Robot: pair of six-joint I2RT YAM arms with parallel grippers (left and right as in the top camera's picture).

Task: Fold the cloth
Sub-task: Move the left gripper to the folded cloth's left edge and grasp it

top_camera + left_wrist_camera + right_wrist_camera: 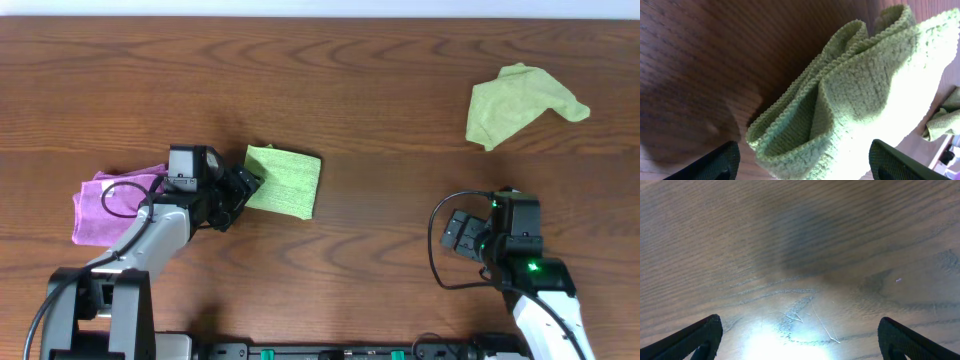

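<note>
Overhead, folded green cloth (286,182) lies beside left tool (250,185).

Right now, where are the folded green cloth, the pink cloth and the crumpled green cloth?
folded green cloth (285,182), overhead view, middle of its top layer.
pink cloth (98,212), overhead view, its bare left half.
crumpled green cloth (512,104), overhead view, centre of the heap.

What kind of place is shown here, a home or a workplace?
Probably a robotics lab bench, not a home: a wooden table with a left arm and a right arm mounted at its edge, plus a folded green cloth and a crumpled green cloth.
</note>
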